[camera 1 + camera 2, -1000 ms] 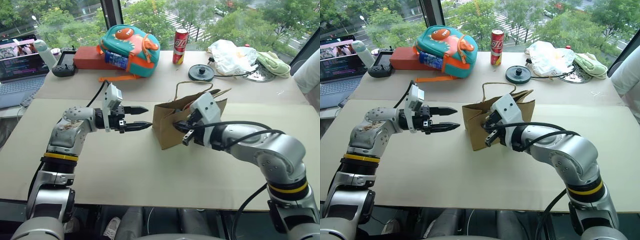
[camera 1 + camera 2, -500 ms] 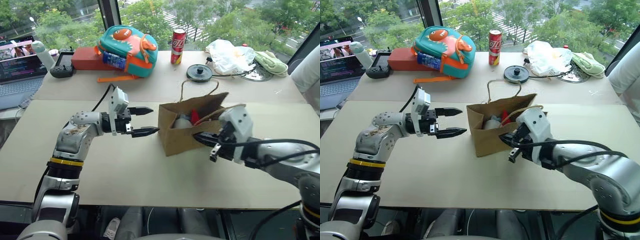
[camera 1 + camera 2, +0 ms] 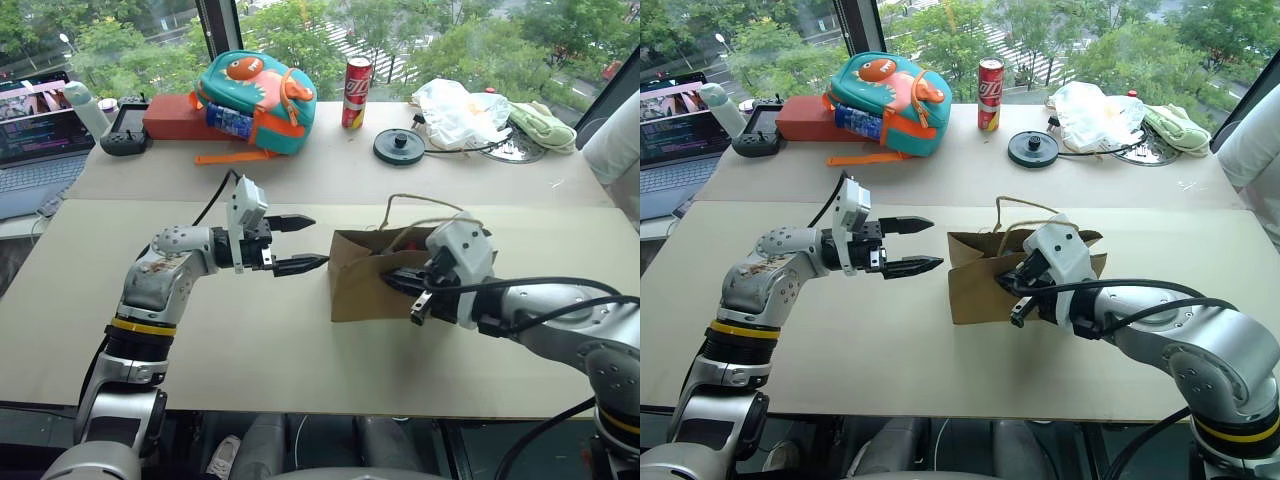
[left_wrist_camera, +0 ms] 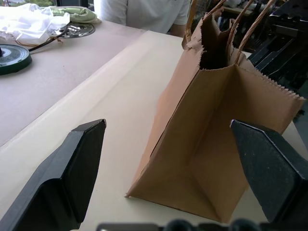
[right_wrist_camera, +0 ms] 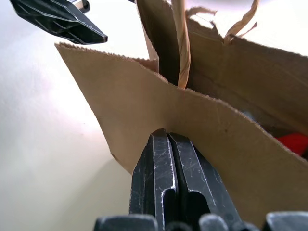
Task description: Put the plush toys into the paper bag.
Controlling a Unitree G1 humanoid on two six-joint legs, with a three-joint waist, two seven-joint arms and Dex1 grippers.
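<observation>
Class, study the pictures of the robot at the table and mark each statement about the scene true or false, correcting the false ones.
1. The left pincer is open. True.
2. The paper bag lies flat on its side. False: it stands upright.
3. The right pincer is shut against the bag's near wall. True.
4. The red can stands inside the teal backpack. False: it stands beside it.
5. Something red shows inside the bag. True.

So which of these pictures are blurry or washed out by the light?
Right wrist view: the paper bag up close is reasonably sharp, the table beside it bleached by glare. Left wrist view: the fingers are sharp, the backdrop slightly hazy. Eye views: even daylight.
</observation>
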